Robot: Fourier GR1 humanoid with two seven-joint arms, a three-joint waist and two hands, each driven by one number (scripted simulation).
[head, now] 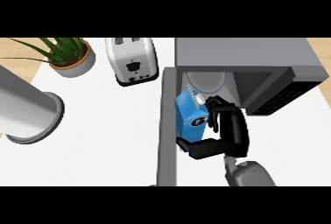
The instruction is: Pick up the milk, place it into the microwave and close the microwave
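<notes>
A blue milk carton (191,114) with a white top is held tilted just in front of the open microwave (258,61). My right hand (226,131) is shut on it, fingers curled over its right side and thumb under its lower end. The carton's top points toward the white plate (207,83) inside the microwave's cavity. The microwave door (168,131) stands swung open, reaching toward me just left of the carton. My left hand is out of view.
A silver toaster (134,60) stands left of the microwave. A potted plant (68,54) sits at the back left. A large grey cylinder (26,109) lies at the left edge. The white counter (110,140) stretches between them.
</notes>
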